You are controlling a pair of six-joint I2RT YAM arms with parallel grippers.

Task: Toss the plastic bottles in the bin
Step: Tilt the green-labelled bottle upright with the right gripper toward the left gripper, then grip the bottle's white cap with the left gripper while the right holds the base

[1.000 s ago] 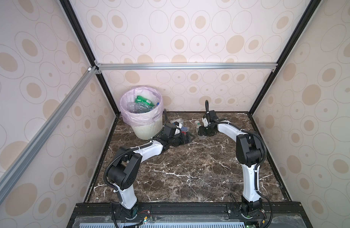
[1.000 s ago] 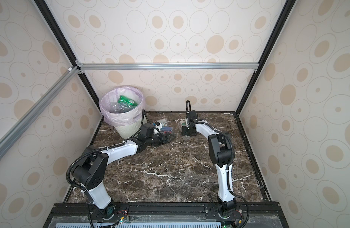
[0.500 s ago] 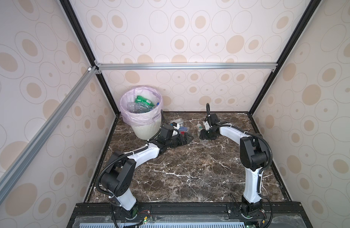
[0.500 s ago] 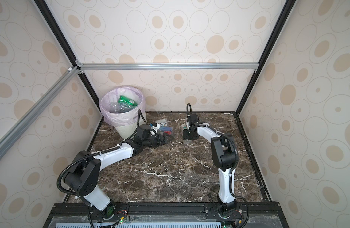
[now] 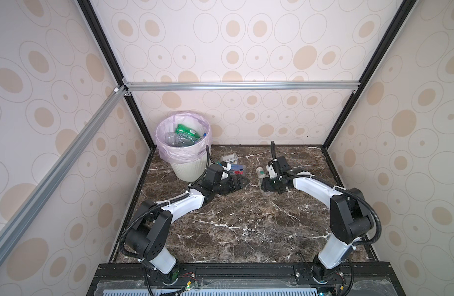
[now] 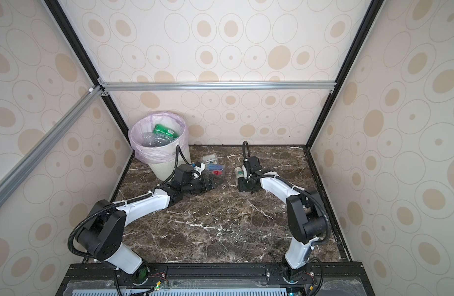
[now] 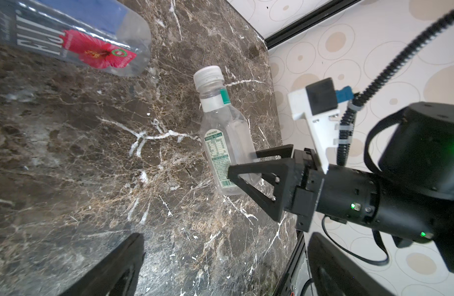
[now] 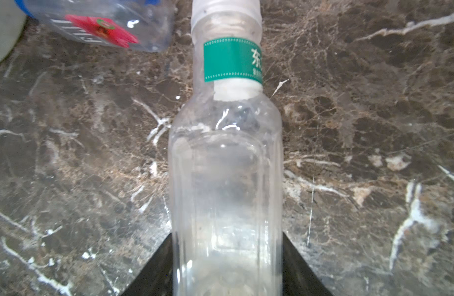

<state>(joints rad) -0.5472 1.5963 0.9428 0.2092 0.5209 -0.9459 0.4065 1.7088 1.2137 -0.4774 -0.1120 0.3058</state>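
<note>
Right pincer (image 8: 227, 241) is pinched on a clear, ribbed, white-capped bottle (image 8: 226, 153) lying towards the far edge of the marbled table (image 5: 246, 225). Left pincer (image 5: 237, 182) is held spread. Crumpled bottles (image 5: 182, 135) are seen in the pink-lined bin (image 5: 185, 169) at the far left corner. Two loose bottles (image 5: 237, 167) are left beside it.

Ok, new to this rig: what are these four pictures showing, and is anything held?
Two robot arms work on a marble-look table. The two wide pictures come from one overhead camera pair; both show the whole scene. The two close-ups come from a camera on each arm's wrist. The bin at the back left already holds bottles. A Fiji bottle lies on the table near it. The right claw grips a clear white-capped bottle lying on the table, a finger against each side. The left claw is open and empty.
</note>
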